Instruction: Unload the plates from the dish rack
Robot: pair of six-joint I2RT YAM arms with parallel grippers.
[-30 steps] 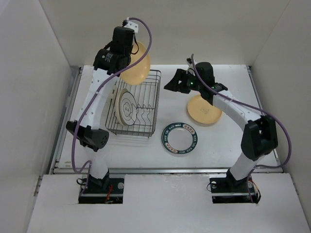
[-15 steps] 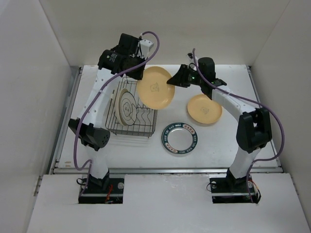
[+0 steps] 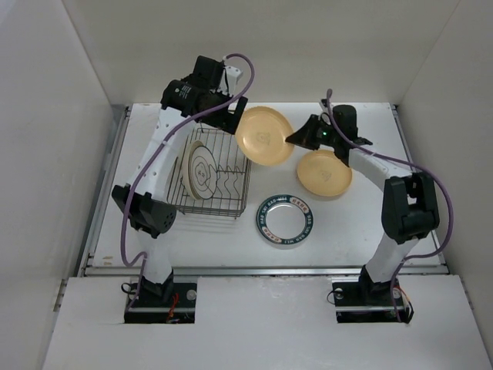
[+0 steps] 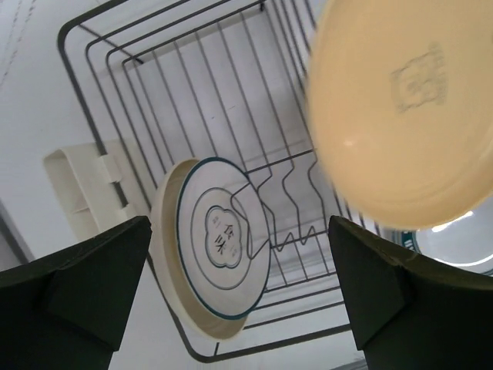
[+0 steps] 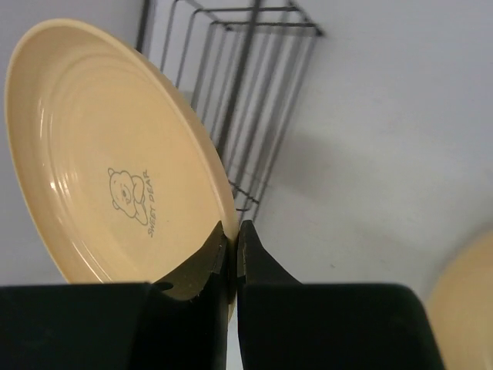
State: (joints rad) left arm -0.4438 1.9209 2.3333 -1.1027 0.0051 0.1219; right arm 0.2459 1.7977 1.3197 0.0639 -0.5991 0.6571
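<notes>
A tan plate hangs in the air just right of the dish rack. My right gripper is shut on its right rim, and in the right wrist view the fingers pinch the edge of this plate, which has a bear print. Beside the plate's left edge, my left gripper stands open, touching nothing. In the left wrist view the left gripper hangs wide over the dish rack. A white ringed plate stands upright inside the rack, and the tan plate is at the upper right.
A second tan plate lies flat on the table under the right arm. A teal-rimmed plate lies in front of the rack's right side. A cream plastic holder sits against the rack's left side. White walls close in the table.
The left gripper opened and let go of the tan plate. The right gripper shut on its rim, and the plate moved right, away from the rack.
</notes>
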